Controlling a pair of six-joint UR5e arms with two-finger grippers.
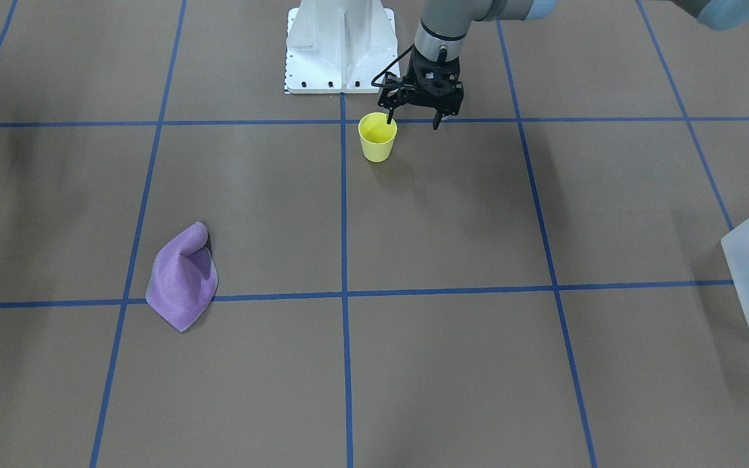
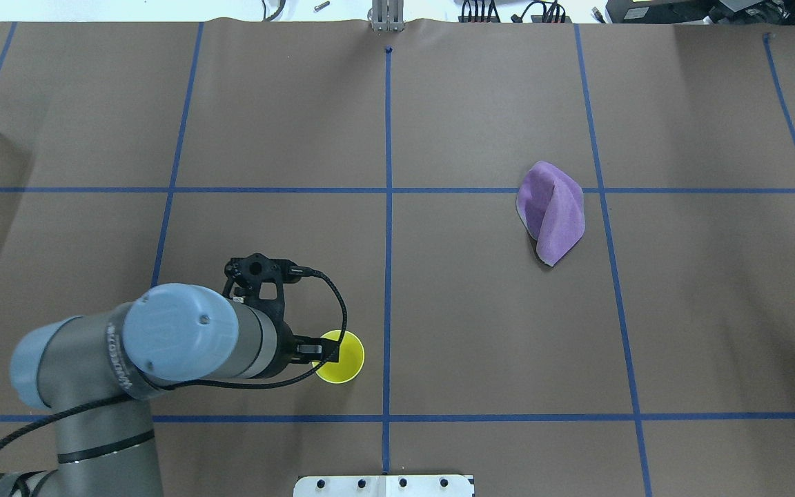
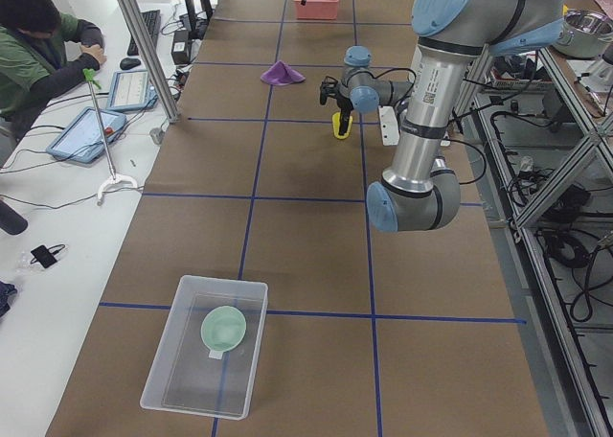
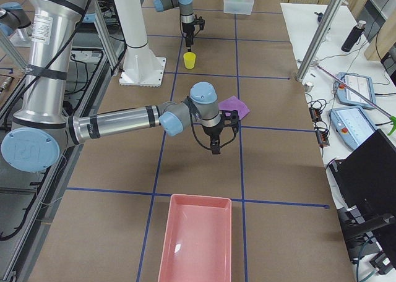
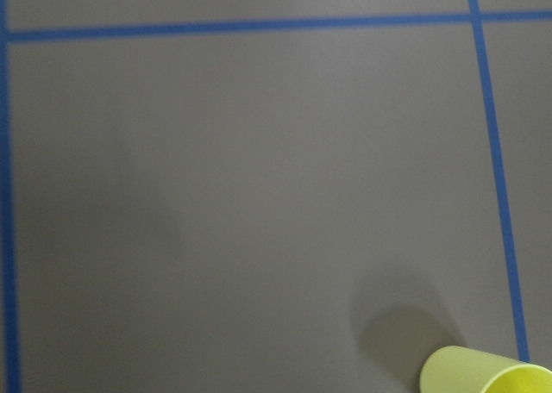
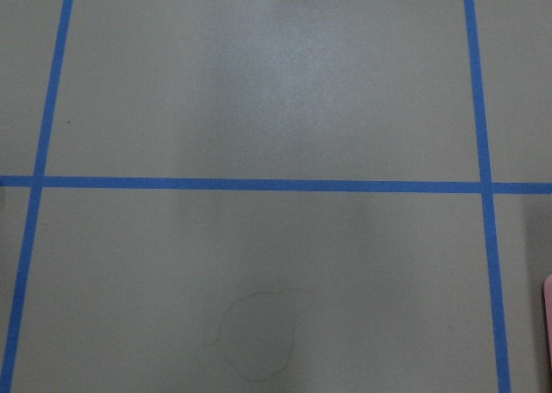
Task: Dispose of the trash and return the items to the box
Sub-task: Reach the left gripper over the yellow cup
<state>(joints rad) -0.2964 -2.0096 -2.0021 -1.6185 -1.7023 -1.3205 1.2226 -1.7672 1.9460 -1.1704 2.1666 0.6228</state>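
Purple cloth (image 1: 183, 279): soft, napped, crumpled to a peak, lower left of the front view, well apart from the rest.
Yellow cup (image 1: 378, 138): smooth plastic tumbler, upright, upper centre on the brown, blue-taped table (image 1: 452, 221).
Left gripper (image 1: 413, 121): fingers spread, one above the cup's rim, the other off to the side.
Box (image 3: 192, 384): frosted translucent bin, rounded corners, bottom of the left-side view; you will find the mint bowl (image 3: 223, 328) inside.
Right gripper (image 4: 218, 133): well away from the cloth; whether its fingers are spread or closed, you cannot tell.
Pink tray (image 4: 195, 239): bottom centre.

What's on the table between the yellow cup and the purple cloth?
Nothing but bare table and one blue tape line, seen overhead, between cup and cloth.
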